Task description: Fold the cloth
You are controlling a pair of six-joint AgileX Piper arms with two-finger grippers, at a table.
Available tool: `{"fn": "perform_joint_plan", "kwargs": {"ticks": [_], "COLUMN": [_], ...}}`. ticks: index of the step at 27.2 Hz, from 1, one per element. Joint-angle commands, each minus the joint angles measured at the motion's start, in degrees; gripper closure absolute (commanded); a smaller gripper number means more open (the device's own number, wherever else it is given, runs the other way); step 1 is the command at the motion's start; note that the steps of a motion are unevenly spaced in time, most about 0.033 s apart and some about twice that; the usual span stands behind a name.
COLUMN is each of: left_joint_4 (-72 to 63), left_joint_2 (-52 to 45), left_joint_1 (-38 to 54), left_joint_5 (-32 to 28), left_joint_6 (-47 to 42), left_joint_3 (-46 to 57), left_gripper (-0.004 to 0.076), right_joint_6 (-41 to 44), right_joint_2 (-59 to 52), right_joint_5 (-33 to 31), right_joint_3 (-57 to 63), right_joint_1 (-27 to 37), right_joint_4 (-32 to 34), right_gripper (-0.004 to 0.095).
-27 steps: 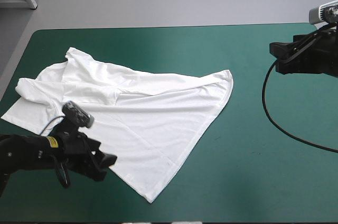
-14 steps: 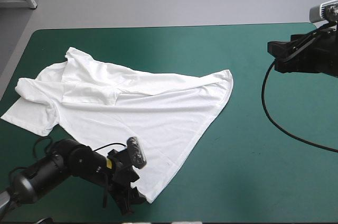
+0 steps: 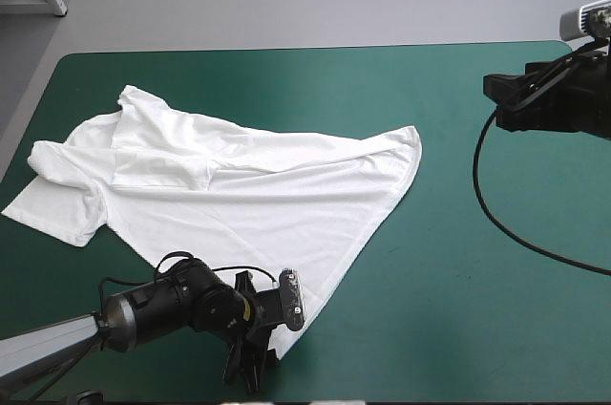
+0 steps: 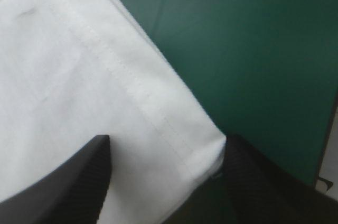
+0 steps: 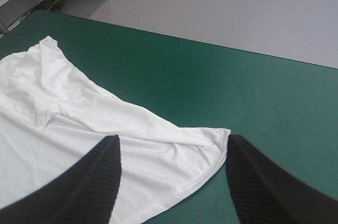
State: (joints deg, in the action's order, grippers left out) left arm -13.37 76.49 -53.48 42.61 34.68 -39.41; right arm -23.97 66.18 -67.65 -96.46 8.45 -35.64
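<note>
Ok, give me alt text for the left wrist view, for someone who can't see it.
The left pincer is open over a hemmed corner of the white T-shirt, with the corner lying between its two black fingers, close to one of them. Beyond the shirt's stitched edge is bare teal-green cover.

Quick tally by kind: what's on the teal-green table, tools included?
T-shirt: 1
Tools: 2 (left tool, right tool)
Total: 3
</note>
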Motion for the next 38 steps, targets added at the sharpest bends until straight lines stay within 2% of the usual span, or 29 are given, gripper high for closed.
{"fn": "perform_joint_plan", "kwargs": {"ticks": [1,2,4,5,7,11,16,20,25,30,35,38], "left_joint_4": [-3.3,-4.49,-4.96,-4.28,-4.4,-1.76,4.49,9.04,7.54,4.18,3.53,2.57], "left_joint_2": [0.2,0.44,1.66,3.09,6.86,9.22,5.26,1.28,0.49,0.59,0.59,0.59], "left_joint_1": [-0.48,-0.48,-0.48,-0.48,-0.48,-0.48,1.29,7.89,19.23,28.93,33.43,33.78], "left_joint_5": [-1.11,-1.4,-2.85,-3.21,-2.29,-3.29,-3.8,-4.03,-3.91,-3.16,-1.99,-1.92], "left_joint_6": [0.2,0.2,-0.6,-3.0,-4.59,-8.26,-13.72,-19.18,-16.99,-11.72,-10.25,-9.86], "left_joint_3": [-1.16,-1.16,-1.16,-1.16,-1.16,-1.16,-3.52,-7.24,-11.82,-14.11,-14.21,-14.21], "left_gripper": [0.0269,0.0276,0.0377,0.0554,0.0704,0.0705,0.0705,0.0705,0.0705,0.0705,0.0705,0.0705], "right_joint_6": [-0.01,-0.01,-0.01,-0.01,-0.01,-0.01,0.08,0.08,0.48,0.48,1.87,2.88], "right_joint_2": [-0.86,-0.86,-0.86,-0.86,-0.86,-0.86,-0.18,2.69,8.22,15.63,24.9,30.04], "right_joint_5": [3.61,3.61,3.61,3.61,3.61,3.4,2.59,1.13,0.34,3.58,11.23,15.38], "right_joint_3": [-1.07,-1.07,-1.07,-1.07,-1.07,-1.07,-1.07,-1.07,-1.07,-1.07,-1.07,-1.07], "right_joint_1": [0.2,0.2,0.2,0.2,0.2,0.2,0.2,0.2,-0.21,-6.26,-16.21,-18.16], "right_joint_4": [-2.21,-2.21,-2.21,-2.21,-2.21,-2.21,-1.83,-0.9,0.38,6.95,17.46,19.81], "right_gripper": [0.0345,0.0345,0.0345,0.0345,0.0345,0.0345,0.0345,0.0345,0.0345,0.0345,0.0345,0.0345]}}
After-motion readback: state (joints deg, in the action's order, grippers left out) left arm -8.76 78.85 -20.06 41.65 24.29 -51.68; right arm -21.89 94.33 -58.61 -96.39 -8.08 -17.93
